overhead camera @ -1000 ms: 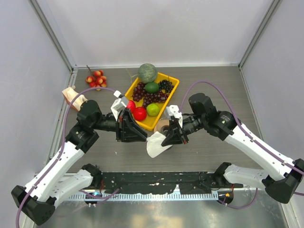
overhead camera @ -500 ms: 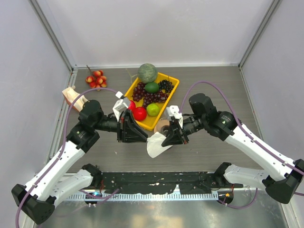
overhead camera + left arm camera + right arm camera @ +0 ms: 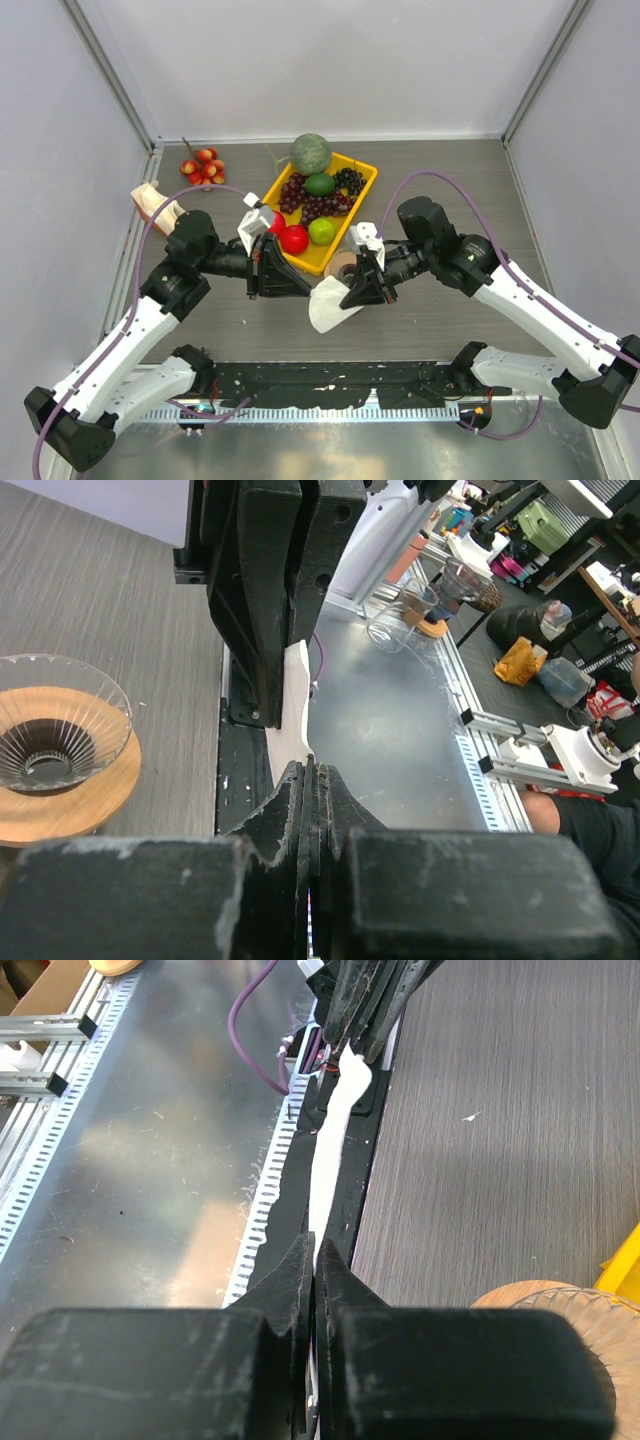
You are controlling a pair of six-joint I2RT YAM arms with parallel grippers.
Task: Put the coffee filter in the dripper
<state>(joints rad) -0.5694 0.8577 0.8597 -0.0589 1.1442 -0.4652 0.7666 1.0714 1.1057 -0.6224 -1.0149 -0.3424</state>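
Observation:
The white coffee filter (image 3: 328, 308) hangs between my two grippers high above the table's front middle. My left gripper (image 3: 303, 290) is shut on its left edge and my right gripper (image 3: 348, 298) is shut on its right edge. In the left wrist view the filter (image 3: 292, 712) runs edge-on from my shut gripper (image 3: 310, 772) to the other gripper's fingers. In the right wrist view it is a white strip (image 3: 335, 1150) leaving my shut gripper (image 3: 316, 1248). The clear dripper (image 3: 342, 266) sits on a tan wooden ring just behind the filter; it also shows in the left wrist view (image 3: 55, 730) and the right wrist view (image 3: 590, 1312).
A yellow tray (image 3: 372, 172) of grapes, limes, a red apple and a green melon (image 3: 311, 153) stands behind the dripper. A cluster of small red fruits (image 3: 203, 166) and a tan wooden piece (image 3: 155, 205) lie at the back left. A black rail runs along the front edge.
The left arm has edged slightly and its gripper has just closed on the filter; the right gripper has stayed shut in the same place.

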